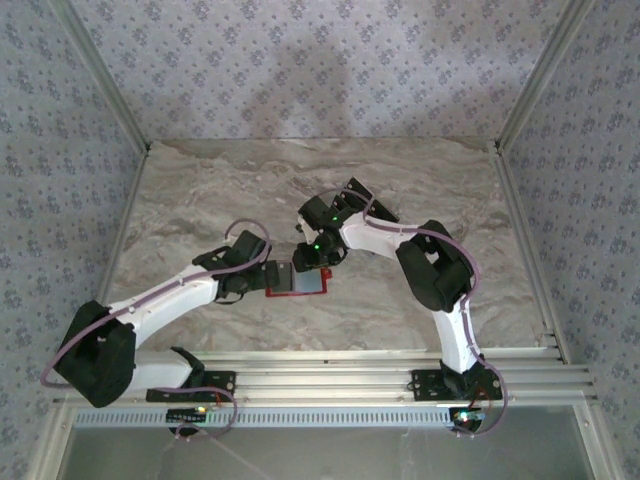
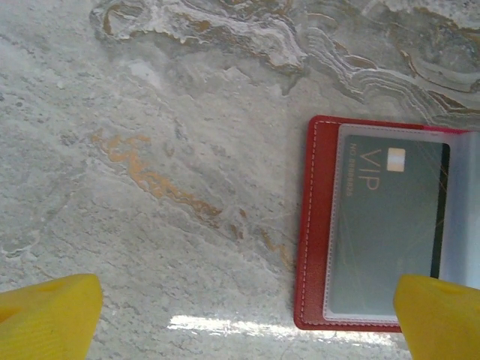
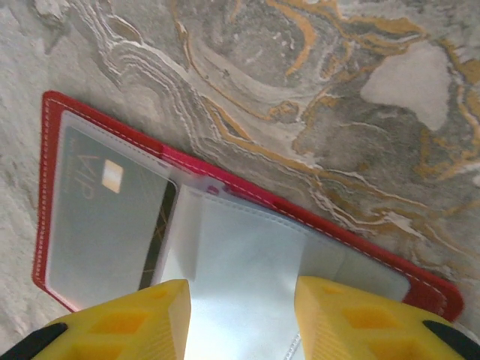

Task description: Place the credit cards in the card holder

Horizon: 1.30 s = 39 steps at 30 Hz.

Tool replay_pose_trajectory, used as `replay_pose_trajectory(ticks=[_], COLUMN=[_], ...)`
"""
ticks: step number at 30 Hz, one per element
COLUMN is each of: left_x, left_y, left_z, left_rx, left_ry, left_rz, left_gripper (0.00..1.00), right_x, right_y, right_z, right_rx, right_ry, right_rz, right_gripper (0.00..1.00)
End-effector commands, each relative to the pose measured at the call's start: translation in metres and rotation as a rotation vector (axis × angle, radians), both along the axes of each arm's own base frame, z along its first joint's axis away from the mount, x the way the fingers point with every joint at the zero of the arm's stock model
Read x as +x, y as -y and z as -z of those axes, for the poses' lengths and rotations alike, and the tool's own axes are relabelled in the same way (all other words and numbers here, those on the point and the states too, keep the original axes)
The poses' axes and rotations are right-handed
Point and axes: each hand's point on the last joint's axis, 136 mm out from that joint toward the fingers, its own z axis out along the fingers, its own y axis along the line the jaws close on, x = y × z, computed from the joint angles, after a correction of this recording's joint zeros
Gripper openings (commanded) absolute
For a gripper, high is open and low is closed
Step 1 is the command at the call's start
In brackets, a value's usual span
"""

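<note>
**Two-arm cell at the card holder: top and wrist views.** The jaws of the left gripper [image 2: 240,322] are spread wide, with nothing between them. In the left wrist view, one yellow fingertip [image 2: 46,316] is seen over the bare table. The other fingertip is seen over a corner of the card holder [image 2: 309,225]; contact there cannot be judged.

The jaws of the right gripper [image 3: 240,322] are set partly apart and are clamped on nothing. A pale translucent sleeve leaf [image 3: 240,262] of the holder is seen in the gap between its yellow fingers [image 3: 127,322].

The card holder [image 3: 46,195] is laid open and flat, its greyish inside bordered in stitched red. One credit card [image 2: 390,225], marked VIP and fitted with a chip, is lodged in the clear end pocket just beside the red border. It is also seen through the plastic in the right wrist view [image 3: 112,217].

In the top view, the card holder [image 1: 305,282] is found near the middle of the marble-patterned table [image 1: 200,200]. The left gripper [image 1: 272,278] is placed at its left edge and the right gripper [image 1: 312,262] over its far side. Both arms are reached inward from bases bolted to the rail [image 1: 330,380] at the near edge. The table is enclosed by patterned walls [image 1: 320,60].
</note>
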Motion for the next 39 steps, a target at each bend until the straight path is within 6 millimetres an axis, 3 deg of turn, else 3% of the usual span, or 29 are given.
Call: replay_pose_trajectory(ticks=[1,16,25,32,39], left_x=[0.005,-0.006,0.002,0.010,0.008], left_y=[0.013,0.060,0.082,0.083,0.063], left_z=[-0.008,0.002,0.008,0.019,0.030], left_rx=[-0.037,-0.137,-0.135,-0.052,0.071], left_ry=[0.021,0.064,0.078,0.069,0.039], left_rz=[0.012,0.145,0.196,0.191,0.137], left_gripper=[1.00,1.00,1.00,1.00,0.99], right_x=[-0.013,-0.011,-0.012,-0.014,-0.014], right_y=[-0.002,-0.005,-0.005,-0.004,-0.003], right_z=[0.013,0.016,0.017,0.018,0.019], right_rx=[0.020,0.028,0.027,0.026,0.031], right_ry=[-0.080,-0.106,-0.118,-0.122,-0.125], right_rz=[0.024,0.066,0.077,0.075,0.076], right_gripper=[0.44,0.44,0.44,0.44,0.44])
